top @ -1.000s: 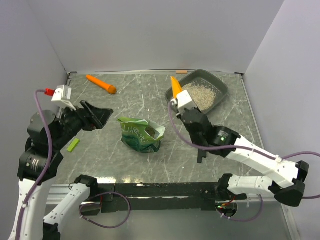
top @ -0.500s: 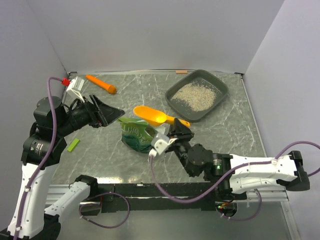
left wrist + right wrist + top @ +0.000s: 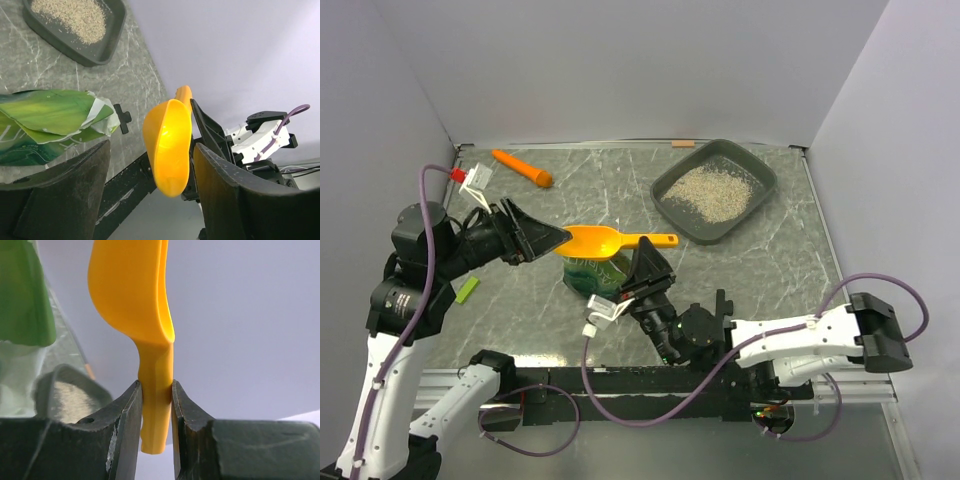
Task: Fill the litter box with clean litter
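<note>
The dark grey litter box (image 3: 762, 185) stands at the back right with pale clean litter (image 3: 710, 190) in it; both also show in the left wrist view, the box (image 3: 107, 47) and the litter (image 3: 75, 15). My right gripper (image 3: 645, 248) is shut on the handle of the orange scoop (image 3: 595, 241) and holds it level above the green bag (image 3: 592, 278). In the right wrist view the jaws (image 3: 156, 385) clamp the scoop's handle (image 3: 156, 405). My left gripper (image 3: 548, 240) is open, its fingers either side of the scoop's bowl (image 3: 167, 145) without touching. No granules show in the bowl.
An orange carrot-shaped thing (image 3: 522, 167) lies at the back left. A small green strip (image 3: 467, 290) lies near the left arm. White walls enclose the marbled table on three sides. The green bag (image 3: 45, 112) lies open-mouthed toward the litter box.
My right arm has swung the scoop from over the litter box leftward to above the green bag. My left gripper has moved right, up to the scoop's bowl.
</note>
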